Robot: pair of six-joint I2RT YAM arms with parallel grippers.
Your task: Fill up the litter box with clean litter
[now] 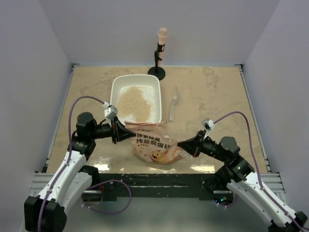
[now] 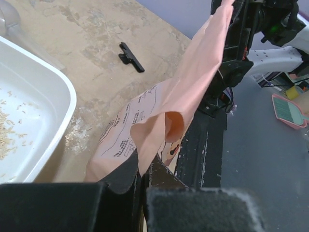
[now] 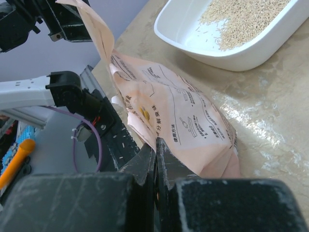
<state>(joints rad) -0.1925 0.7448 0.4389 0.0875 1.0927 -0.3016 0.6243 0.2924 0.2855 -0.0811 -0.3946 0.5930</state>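
Observation:
The white litter box (image 1: 116,87) lies at the table's middle back with beige clean litter (image 1: 133,103) spread in it; it also shows in the left wrist view (image 2: 63,104) and the right wrist view (image 3: 193,46). The orange-pink litter bag (image 1: 154,142) hangs between my arms just in front of the box. My left gripper (image 1: 121,131) is shut on the bag's left top edge (image 2: 145,159). My right gripper (image 1: 182,145) is shut on the bag's right edge (image 3: 159,137). The bag (image 3: 178,121) sags down to the table.
A clear plastic scoop (image 1: 173,102) lies right of the box. A black stand with a peach-coloured tool (image 1: 160,50) is at the back. A small black clip (image 2: 131,57) lies on the table. The table's front edge (image 1: 154,170) is just below the bag.

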